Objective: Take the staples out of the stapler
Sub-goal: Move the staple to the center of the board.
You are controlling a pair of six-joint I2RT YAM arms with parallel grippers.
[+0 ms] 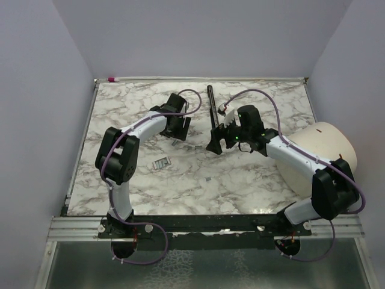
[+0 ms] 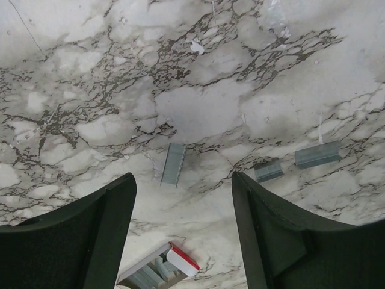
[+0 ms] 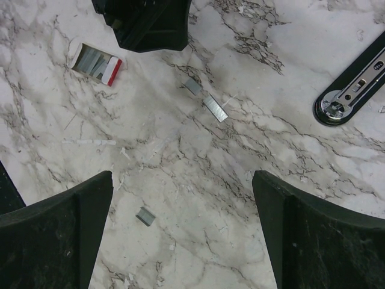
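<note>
The left claw point(image 2: 183, 180) stood open and empty. The small red-and-white staple box with grey metal inside point(image 2: 171, 266) lay at the bottom edge of its wrist view, between the fingers but behind their tips, its long axis slanted across the gap and its red end to the right. This looked the nearer arm; the right claw point(image 3: 183, 177), jaws wide and empty, hung well apart. Ahead lay short grey staple strips point(image 2: 173, 164) on the white grey-veined marble worktop point(image 2: 198, 114), boxed in by pale lilac walls point(image 1: 36, 90).

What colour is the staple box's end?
Red on the staple box; best seen in left wrist view.
</note>
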